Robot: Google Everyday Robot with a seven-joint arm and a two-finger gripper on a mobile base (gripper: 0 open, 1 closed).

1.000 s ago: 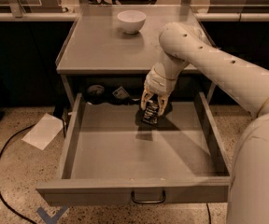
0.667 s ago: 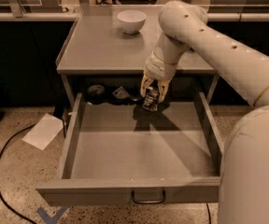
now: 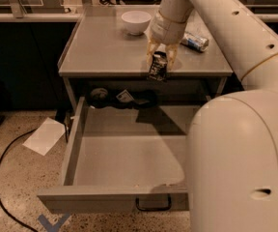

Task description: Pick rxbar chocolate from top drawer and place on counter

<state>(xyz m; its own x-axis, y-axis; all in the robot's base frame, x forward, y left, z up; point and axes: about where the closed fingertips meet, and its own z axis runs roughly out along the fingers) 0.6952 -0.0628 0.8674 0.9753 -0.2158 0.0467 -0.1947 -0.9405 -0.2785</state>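
Camera view, end effector [image 3: 161,57] clamping 1 rxbar chocolate [image 3: 157,68], over counter [image 3: 105,47]

Illumination is dim, warm and from overhead. The gripper [image 3: 160,56], clamping the rxbar chocolate [image 3: 158,69] at 12 o'clock above the table [image 3: 105,52] front edge, casts a dark shadow into the top drawer [image 3: 129,151] rear. The arm [image 3: 235,28] at 3 o'clock is brightly lit.

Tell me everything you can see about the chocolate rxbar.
The rxbar chocolate is a small flat bar in a glossy black wrapper with pale lettering. It hangs roughly upright, pinched at its top by the hand, at the front edge of the counter, outside the top drawer. Whether it touches the counter is unclear.
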